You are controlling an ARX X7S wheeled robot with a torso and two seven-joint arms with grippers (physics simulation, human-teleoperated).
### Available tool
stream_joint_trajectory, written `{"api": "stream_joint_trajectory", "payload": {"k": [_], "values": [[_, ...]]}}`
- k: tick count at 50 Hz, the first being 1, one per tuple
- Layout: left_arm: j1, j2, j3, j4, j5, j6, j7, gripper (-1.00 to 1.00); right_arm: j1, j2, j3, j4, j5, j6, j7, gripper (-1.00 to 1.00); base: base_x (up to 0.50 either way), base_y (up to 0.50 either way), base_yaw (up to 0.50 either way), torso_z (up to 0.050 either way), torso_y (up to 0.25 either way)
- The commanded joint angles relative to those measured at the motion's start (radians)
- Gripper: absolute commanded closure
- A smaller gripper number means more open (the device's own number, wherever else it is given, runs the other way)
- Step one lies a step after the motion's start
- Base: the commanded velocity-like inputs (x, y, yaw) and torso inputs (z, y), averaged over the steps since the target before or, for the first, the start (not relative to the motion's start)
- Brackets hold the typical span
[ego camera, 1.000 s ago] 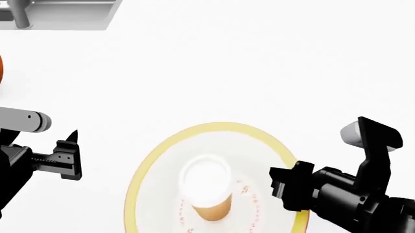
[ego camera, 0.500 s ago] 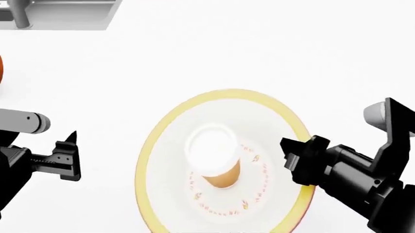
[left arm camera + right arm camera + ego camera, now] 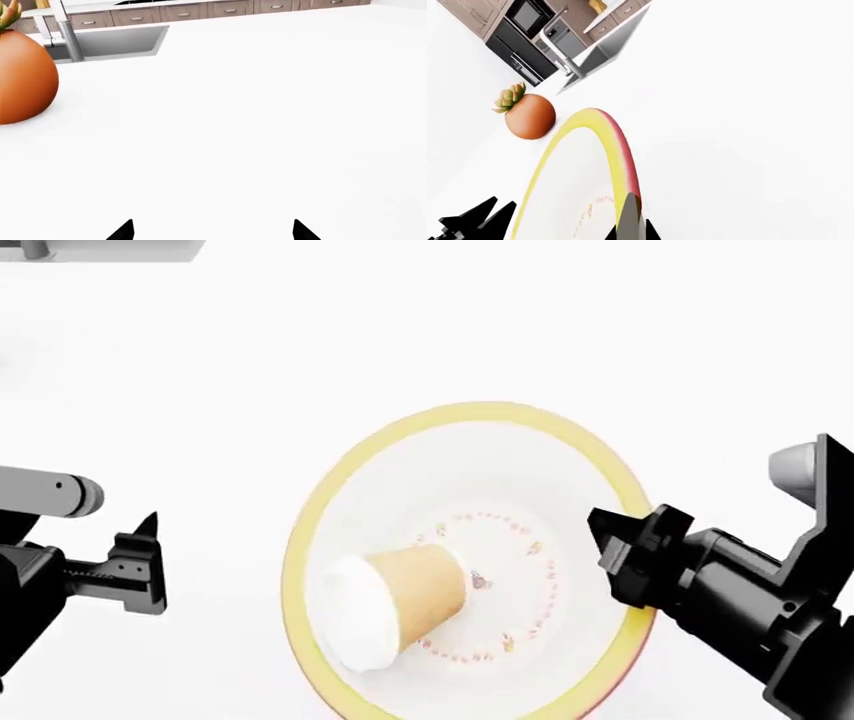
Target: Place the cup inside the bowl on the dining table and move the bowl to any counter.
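Note:
The white bowl [image 3: 534, 490] with the yellow rim is held up, tilted, in the middle of the head view over the dining table, a white top [image 3: 561, 330] that has a sink set in it. The tan cup [image 3: 400, 602] lies tipped on its side inside the bowl, white lid toward the near left. My right gripper [image 3: 617, 555] is shut on the bowl's right rim; the right wrist view shows its fingers [image 3: 632, 227] pinching the yellow-red edge of the bowl [image 3: 570, 170]. My left gripper [image 3: 147, 560] stands open left of the bowl, apart from it, with nothing between its tips [image 3: 213, 232]. The dining table is in view.
An orange round fruit [image 3: 23, 75] with a leafy top [image 3: 530, 116] sits on the white top beyond the bowl's left. A grey sink [image 3: 107, 250] with a faucet [image 3: 67, 30] lies at the far left. Brown cabinets [image 3: 227, 9] line the room's back.
The bowl has been lifted and tilted with the right gripper on its rim. The cup, upright before, has fallen onto its side inside the bowl. The left arm has stayed put.

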Motion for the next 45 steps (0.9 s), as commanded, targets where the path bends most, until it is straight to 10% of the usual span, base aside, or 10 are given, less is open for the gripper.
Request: {"api": "stream_joint_trajectory", "payload": {"k": [1,45], "values": [[0.005,-0.004,-0.001,0.000,-0.004,0.003,0.002,-1.00,-0.010,0.001,0.028,-0.004,0.021,-0.025,0.001,1.00,-0.28,-0.50,0.00,0.000,0.000],[0.005,-0.001,0.006,-0.002,-0.009,0.010,-0.004,-1.00,-0.052,0.003,0.064,-0.021,0.019,-0.088,-0.016,1.00,-0.14,-0.50,0.00,0.000,0.000]]}}
